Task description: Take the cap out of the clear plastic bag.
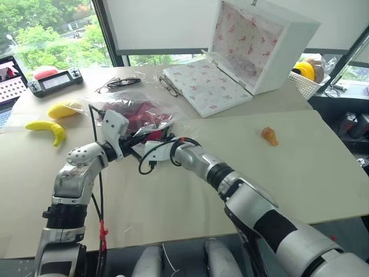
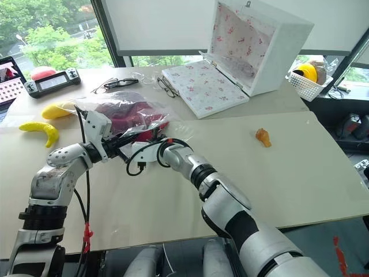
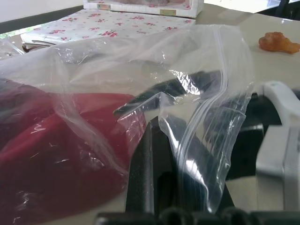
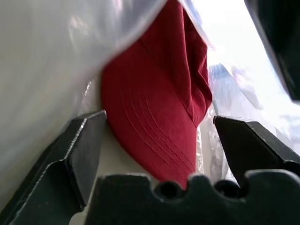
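The clear plastic bag point(image 1: 115, 107) lies wrinkled on the table with the dark red cap point(image 1: 137, 115) inside it. My left gripper point(image 3: 171, 164) is shut on the bag's zip edge point(image 3: 220, 93) and holds the mouth up. From the right, my right gripper point(image 4: 159, 140) reaches into the bag's mouth, open. The cap's brim point(image 4: 154, 117) lies between its two fingers point(image 4: 79, 150) with a gap on each side. One black finger of the right gripper shows through the bag's film point(image 3: 173, 89) in the left wrist view. In the head views both grippers meet at the bag's near end point(image 2: 138, 138).
An open white box point(image 1: 242, 52) with floral lining stands behind the bag. A small orange toy point(image 1: 269, 135) lies to the right. Yellow bananas point(image 1: 49, 130), glasses point(image 1: 118, 83) and a game controller point(image 1: 55, 81) are at the left, a white basket point(image 1: 308, 78) at the far right.
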